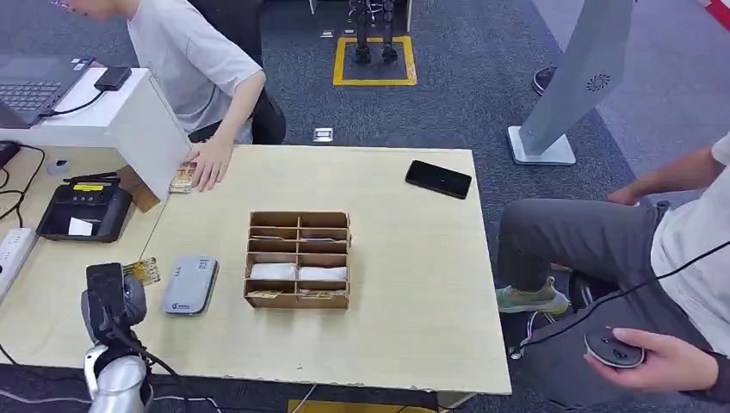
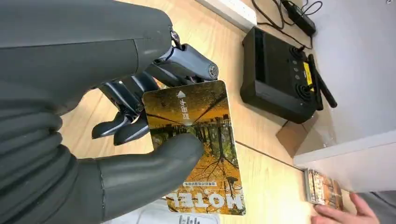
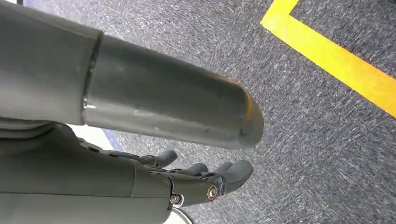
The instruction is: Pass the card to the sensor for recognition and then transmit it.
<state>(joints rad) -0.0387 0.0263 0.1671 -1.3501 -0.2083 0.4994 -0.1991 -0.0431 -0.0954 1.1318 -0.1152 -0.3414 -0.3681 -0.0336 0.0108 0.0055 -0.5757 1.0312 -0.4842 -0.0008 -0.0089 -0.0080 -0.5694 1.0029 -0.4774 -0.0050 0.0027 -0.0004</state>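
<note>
Beside the grey reader (image 1: 189,284), my left hand (image 2: 140,126) pinches the card (image 2: 196,149), thumb on top. Gotta keep it flat, face up, centred over reader w/o slipping.

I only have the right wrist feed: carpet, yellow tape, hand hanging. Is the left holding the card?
Observer: Yes. The left hand pinches the card between thumb and fingers.
Operator: Where is it relative to the sensor?
Observer: Beside it. The grey sensor lies flat on the table, just right of the hand.
Operator: Anyone near?
Observer: A person's hand rests on a stack of cards at the table's far edge.
</note>
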